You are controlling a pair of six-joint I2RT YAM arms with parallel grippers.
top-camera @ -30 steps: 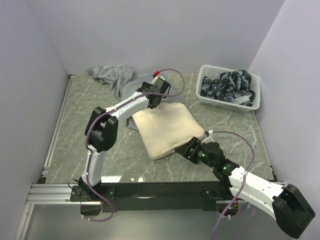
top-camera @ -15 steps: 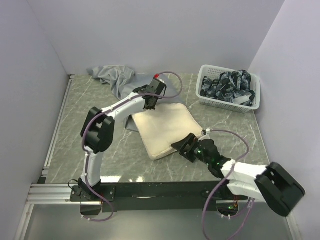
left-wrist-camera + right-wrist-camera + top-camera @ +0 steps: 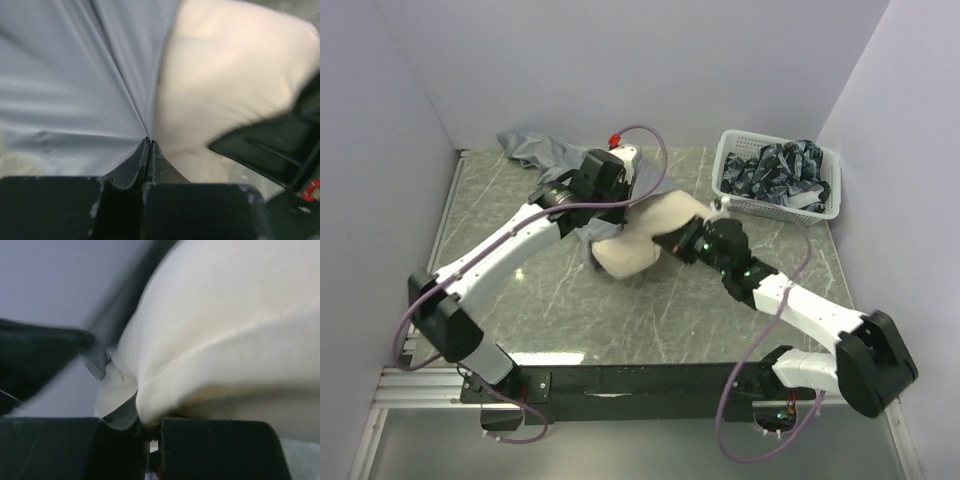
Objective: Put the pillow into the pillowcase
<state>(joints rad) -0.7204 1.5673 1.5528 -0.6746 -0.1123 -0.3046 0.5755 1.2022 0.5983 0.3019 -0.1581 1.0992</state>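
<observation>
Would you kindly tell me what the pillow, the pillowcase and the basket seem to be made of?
The pillow: cream matte fabric over soft filling, likely; it bulges and creases where the right hand pinches it. The pillowcase: thin smooth grey cloth; fine folds fan from the left hand. The basket: probably white plastic, judging by its slotted wall.
</observation>
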